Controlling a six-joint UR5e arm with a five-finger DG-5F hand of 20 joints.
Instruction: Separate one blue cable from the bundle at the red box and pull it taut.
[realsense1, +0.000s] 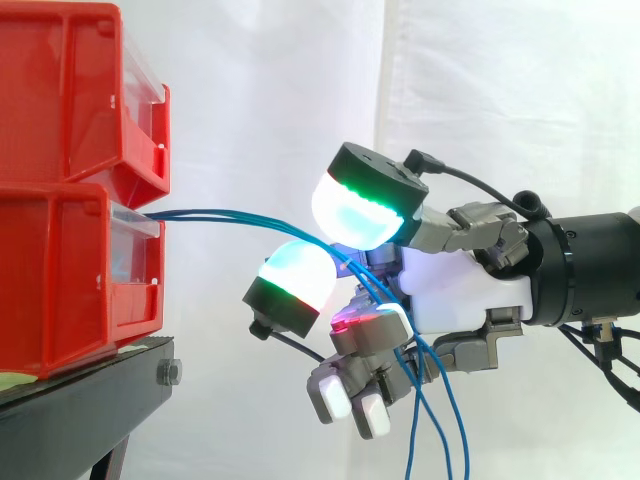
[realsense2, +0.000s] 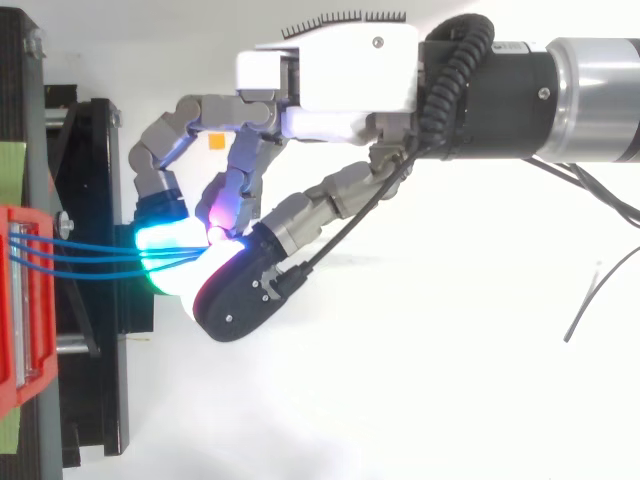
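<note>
From the side, my hand (realsense1: 460, 290) reaches in from the right with its fingers curled. Two big pads (realsense1: 360, 215), glowing cyan and green, close from above and below on the blue cables (realsense1: 230, 213). I hold them there, near the lower red box (realsense1: 60, 280), because that is where the strands leave its front together and can be sorted. They run almost level from the box to my pads, then fall loose past my lower fingers and out of the bottom of the view. My wrist is level with the box front, so a pull would go straight back along the cables rather than across them. The box sits under a second red bin (realsense1: 60, 90) on the black stand (realsense1: 90, 400), which should brace it against a pull

From above, my hand (realsense2: 340, 75) curves leftward and its pads meet on the blue cables (realsense2: 80, 252) just off the stand's edge (realsense2: 100, 380). Several strands fan slightly out of the red box (realsense2: 20, 300) and draw together at my fingertips. I judge that I am pinching more than one of them, so no single strand is singled out yet. The stretch to the box looks fairly straight but not tight. If I drew back now, I think the whole bunch would come along
</note>
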